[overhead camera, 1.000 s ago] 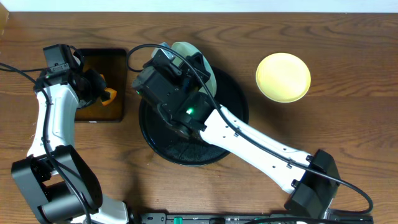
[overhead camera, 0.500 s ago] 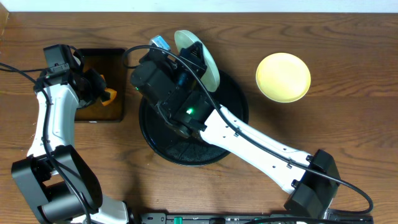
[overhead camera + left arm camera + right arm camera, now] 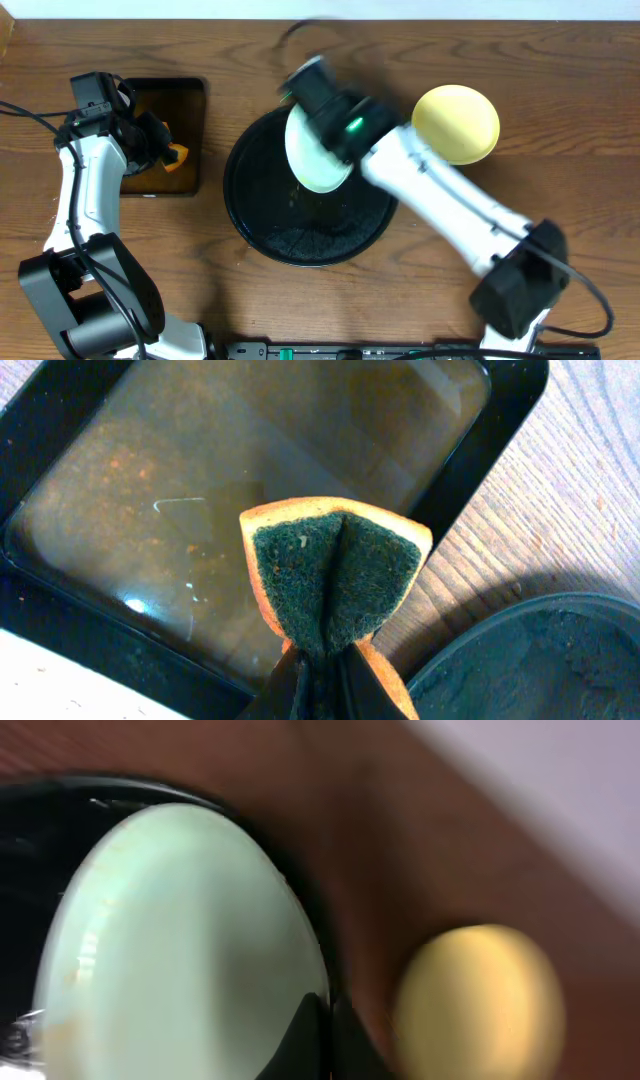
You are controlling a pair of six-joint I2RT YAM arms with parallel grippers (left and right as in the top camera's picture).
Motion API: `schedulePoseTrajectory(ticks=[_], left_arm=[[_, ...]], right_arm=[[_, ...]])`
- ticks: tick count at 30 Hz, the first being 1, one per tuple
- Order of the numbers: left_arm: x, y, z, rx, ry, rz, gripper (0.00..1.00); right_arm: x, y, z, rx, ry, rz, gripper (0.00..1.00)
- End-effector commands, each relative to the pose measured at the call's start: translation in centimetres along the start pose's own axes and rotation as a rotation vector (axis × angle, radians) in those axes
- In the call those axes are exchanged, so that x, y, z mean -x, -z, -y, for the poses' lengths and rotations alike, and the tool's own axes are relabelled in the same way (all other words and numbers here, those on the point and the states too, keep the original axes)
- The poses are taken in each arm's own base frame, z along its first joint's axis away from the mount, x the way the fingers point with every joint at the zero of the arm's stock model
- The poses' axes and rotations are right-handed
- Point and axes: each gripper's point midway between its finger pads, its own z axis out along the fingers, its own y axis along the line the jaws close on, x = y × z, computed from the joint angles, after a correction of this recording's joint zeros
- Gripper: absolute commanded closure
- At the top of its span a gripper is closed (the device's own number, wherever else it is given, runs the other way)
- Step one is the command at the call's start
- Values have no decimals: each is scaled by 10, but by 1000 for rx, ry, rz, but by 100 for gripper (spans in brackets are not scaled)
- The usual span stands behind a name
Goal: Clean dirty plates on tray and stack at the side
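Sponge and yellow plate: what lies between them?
The overhead view shows the big round black tray there, with a pale mint plate held over it.

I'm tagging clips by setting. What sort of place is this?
Probably a lab bench staged for dishwashing: wooden table, sponge held over a small tray of brownish liquid, mint plate held over a round black tray.

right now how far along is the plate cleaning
Done: the pale yellow plate lies on the table beside the round tray, looking clean. In hand: the right gripper holds a mint plate tilted over the round tray; the left gripper pinches a folded sponge over the rectangular tray of brownish liquid. Left: setting the mint plate down on the round tray; no third plate is visible.
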Motion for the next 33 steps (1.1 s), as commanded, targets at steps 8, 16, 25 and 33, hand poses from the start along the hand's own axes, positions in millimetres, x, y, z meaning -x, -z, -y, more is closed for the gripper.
schedulePoseTrajectory(ticks=[8,16,25,33], left_arm=[[-5,-6,-6,22,-9,-19,90],[-5,-6,-6,21,-9,-19,90],[-6,-6,-6,21,-9,-20,90],[-6,-6,-6,22,-9,-20,90]], right_arm=[[-24,11,138,533,-675,-76,99],[-72,-4,188,522,-768,-114,97],[-86,-36,103,389,-627,-265,46],[-103,-68,36,177,-562,-271,49]])
